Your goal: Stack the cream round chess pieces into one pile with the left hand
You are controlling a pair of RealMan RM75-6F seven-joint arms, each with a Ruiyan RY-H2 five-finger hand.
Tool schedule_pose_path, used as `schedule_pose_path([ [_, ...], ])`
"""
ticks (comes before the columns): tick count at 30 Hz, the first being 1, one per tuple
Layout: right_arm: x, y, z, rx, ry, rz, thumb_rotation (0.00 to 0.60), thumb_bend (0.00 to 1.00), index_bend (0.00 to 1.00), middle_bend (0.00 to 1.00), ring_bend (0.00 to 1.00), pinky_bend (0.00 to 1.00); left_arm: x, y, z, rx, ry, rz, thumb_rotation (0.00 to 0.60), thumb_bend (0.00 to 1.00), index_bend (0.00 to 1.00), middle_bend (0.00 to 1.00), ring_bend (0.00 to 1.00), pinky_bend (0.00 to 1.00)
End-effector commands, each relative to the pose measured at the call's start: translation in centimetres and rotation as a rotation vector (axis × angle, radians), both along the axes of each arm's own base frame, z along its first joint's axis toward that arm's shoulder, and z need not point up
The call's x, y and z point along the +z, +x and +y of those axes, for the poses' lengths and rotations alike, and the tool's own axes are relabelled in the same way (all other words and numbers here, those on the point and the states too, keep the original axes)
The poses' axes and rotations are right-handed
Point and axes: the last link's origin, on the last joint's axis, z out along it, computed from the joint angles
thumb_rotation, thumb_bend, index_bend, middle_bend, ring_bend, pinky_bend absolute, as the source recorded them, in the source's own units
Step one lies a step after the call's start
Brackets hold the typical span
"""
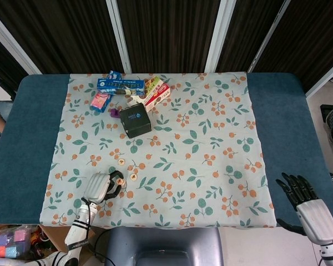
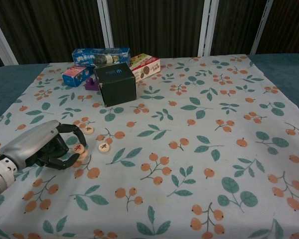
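Observation:
My left hand [image 2: 40,147] [image 1: 100,187] lies at the near left of the floral cloth. Between its thumb and a finger it pinches a cream round chess piece [image 2: 78,148] [image 1: 118,180] marked in red. That piece sits right over a second cream piece [image 2: 83,156], whose edge just shows below it; I cannot tell whether they touch. Two more cream pieces lie loose on the cloth, one to the right [image 2: 104,148] [image 1: 132,177] and one further back [image 2: 88,130] [image 1: 121,162]. My right hand [image 1: 305,200] hangs off the table's near right corner, fingers spread and holding nothing.
A black box [image 2: 115,83] [image 1: 135,120] stands behind the pieces. Further back lie a blue packet [image 2: 100,56], a red and white box [image 2: 145,65], a small pink and blue box [image 2: 74,75] and a purple object [image 2: 92,84]. The cloth's near edge [image 1: 155,226] runs close to my left hand.

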Motion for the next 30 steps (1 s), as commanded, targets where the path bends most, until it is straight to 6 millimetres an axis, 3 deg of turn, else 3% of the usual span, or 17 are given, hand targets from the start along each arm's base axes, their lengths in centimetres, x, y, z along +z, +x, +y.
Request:
schedule_pose_path([
  [1, 0.0, 0.0, 0.0, 0.0, 0.0, 0.001, 0.6, 0.14, 0.0, 0.0, 0.0, 0.0, 0.0, -0.1, 0.0, 0.002, -0.002, 0.002, 0.6, 0.45, 0.46, 1.0, 1.0, 1.0],
  [27, 0.0, 0.0, 0.0, 0.001, -0.001, -0.003, 0.6, 0.14, 0.0, 0.0, 0.0, 0.0, 0.5, 0.6, -0.6, -0.041, 0.001, -0.027, 0.6, 0.45, 0.41, 1.0, 1.0, 1.0],
  [30, 0.0, 0.0, 0.0, 0.002, 0.002, -0.003, 0.6, 0.14, 0.0, 0.0, 0.0, 0.0, 0.1, 0.8, -0.8, -0.045, -0.016, -0.006, 0.6, 0.49, 0.4, 1.0, 1.0, 1.0],
])
